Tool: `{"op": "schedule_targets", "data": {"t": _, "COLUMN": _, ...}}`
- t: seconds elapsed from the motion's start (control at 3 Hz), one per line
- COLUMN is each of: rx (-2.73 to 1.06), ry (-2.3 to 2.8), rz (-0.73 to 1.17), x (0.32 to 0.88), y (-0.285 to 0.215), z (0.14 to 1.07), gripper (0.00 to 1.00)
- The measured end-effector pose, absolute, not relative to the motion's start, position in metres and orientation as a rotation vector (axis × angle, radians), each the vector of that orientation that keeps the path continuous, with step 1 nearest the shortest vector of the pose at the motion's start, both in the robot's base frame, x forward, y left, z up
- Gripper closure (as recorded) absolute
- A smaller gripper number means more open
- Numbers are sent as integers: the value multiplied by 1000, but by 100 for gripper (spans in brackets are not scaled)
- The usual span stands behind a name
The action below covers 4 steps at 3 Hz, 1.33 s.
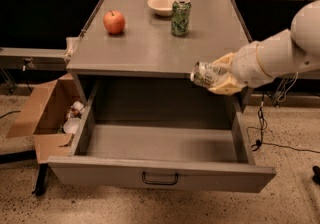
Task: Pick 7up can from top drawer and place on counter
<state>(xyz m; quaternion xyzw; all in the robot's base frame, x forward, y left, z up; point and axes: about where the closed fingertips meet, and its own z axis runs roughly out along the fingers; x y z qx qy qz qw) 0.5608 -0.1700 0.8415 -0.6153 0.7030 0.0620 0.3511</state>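
The 7up can [203, 73], pale green and silver with a dented body, lies on its side in my gripper [216, 79]. The gripper is shut on it and holds it at the counter's front right edge, above the right side of the open drawer. The top drawer [161, 143] is pulled out wide, grey, with a black loop handle [160, 178] on its face; I see nothing inside it. The counter [150, 43] is a flat grey top just behind and left of the can. My white arm reaches in from the right.
On the counter stand a red apple [114, 21], a white bowl [162, 4] and a darker green smooth can [181, 16]. An open cardboard box [45, 113] with rubbish sits on the floor at the left. Cables trail on the floor at the right.
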Motion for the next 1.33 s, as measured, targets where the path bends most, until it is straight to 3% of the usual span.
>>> {"op": "schedule_targets", "data": {"t": 0.67, "rx": -1477, "ry": 1845, "rz": 128, "x": 643, "y": -161, "z": 896, "gripper": 100}}
{"op": "schedule_targets", "data": {"t": 1.33, "rx": -1361, "ry": 1949, "rz": 129, "x": 705, "y": -167, "z": 883, "gripper": 100}}
